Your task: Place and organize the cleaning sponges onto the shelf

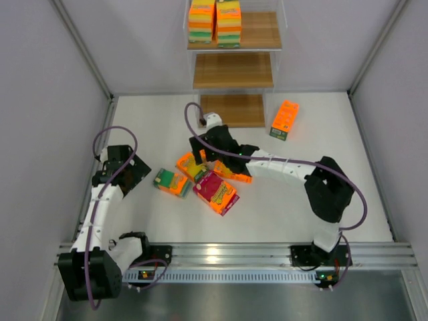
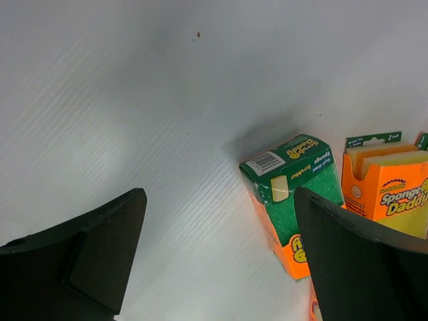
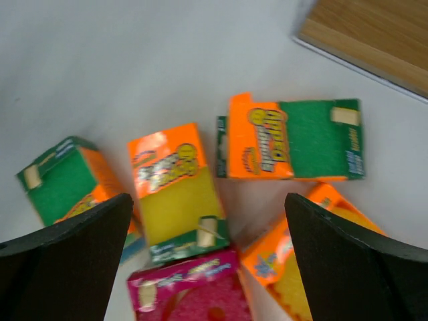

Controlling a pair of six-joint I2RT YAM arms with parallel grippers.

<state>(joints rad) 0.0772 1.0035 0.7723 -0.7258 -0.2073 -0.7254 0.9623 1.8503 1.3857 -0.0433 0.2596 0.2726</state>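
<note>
Sponges (image 1: 215,23) on the shelf (image 1: 233,70) show only overhead; left end effector (image 2: 221,195) and right end effector (image 3: 208,200) both spread.

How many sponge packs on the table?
6. Five below the right gripper: left green, top green, yellow, magenta, orange. One lone pack right of the shelf. Arm may hide more.

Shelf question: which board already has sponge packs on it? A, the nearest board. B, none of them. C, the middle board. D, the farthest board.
D: in the top view, two stacks of sponge packs stand side by side on the farthest board of the shelf, while the middle and nearest boards show only bare wood.
</note>
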